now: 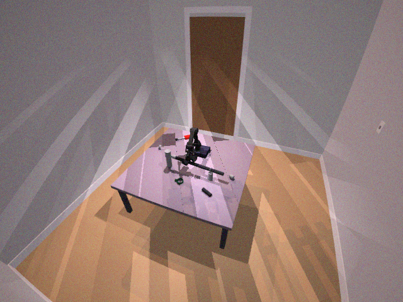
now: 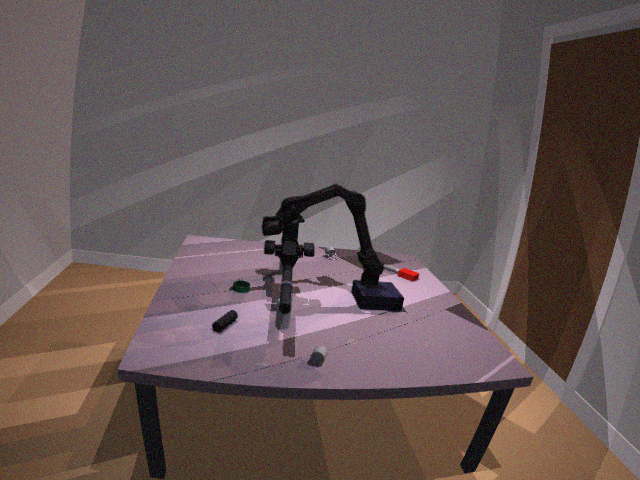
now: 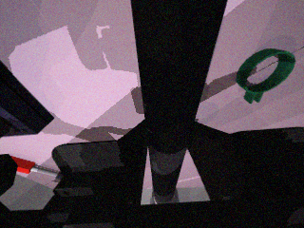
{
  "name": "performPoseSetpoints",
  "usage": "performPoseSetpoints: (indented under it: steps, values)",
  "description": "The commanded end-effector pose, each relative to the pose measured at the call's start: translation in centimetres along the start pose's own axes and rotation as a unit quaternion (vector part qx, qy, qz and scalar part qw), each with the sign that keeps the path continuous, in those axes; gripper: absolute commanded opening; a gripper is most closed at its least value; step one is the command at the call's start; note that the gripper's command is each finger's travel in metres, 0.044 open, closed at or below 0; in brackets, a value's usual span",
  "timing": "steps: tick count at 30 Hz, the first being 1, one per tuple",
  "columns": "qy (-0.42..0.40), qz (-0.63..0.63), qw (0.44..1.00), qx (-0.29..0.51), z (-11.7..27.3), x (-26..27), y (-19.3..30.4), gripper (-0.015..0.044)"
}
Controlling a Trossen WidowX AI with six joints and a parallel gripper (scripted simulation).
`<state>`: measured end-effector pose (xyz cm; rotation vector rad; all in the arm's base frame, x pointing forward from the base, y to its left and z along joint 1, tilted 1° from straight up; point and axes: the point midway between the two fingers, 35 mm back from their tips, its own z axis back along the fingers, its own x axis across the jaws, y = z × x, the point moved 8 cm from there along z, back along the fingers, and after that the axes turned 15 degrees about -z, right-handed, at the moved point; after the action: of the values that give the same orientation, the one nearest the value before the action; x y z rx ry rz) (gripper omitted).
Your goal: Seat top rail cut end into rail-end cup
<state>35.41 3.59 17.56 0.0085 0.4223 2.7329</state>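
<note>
The black top rail (image 1: 208, 168) (image 2: 284, 300) (image 3: 180, 57) runs above the table, one end near the big grey post (image 1: 168, 160), the other beyond the small post (image 1: 210, 177). The thin loop at the small post's top is around the rail. My gripper (image 1: 186, 161) (image 2: 287, 259) (image 3: 163, 122) points down and is shut on the rail, nearer its big-post end. A pale end cup (image 1: 173, 157) shows at the big post's upper part, in line with the rail. How deep the cut end sits in it is too small and dark to tell.
A green ring clamp (image 2: 241, 289) (image 3: 242, 77), a black cylinder (image 1: 206, 192) (image 2: 224, 321) and a pale short cap (image 1: 232, 177) (image 2: 318, 355) lie on the table. A red-handled tool (image 1: 187, 137) (image 2: 408, 274) (image 3: 23, 164) lies behind, near the arm's base (image 1: 204, 151) (image 2: 378, 297).
</note>
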Motion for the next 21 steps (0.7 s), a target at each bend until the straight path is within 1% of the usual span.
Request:
performPoseSetpoints:
  steps: [1,21]
  values:
    - [0.007,0.000,1.000,-0.005,0.69,-0.07,-0.29,0.0000]
    - [0.007,0.000,1.000,-0.005,1.36,-0.15,-1.01,0.0000]
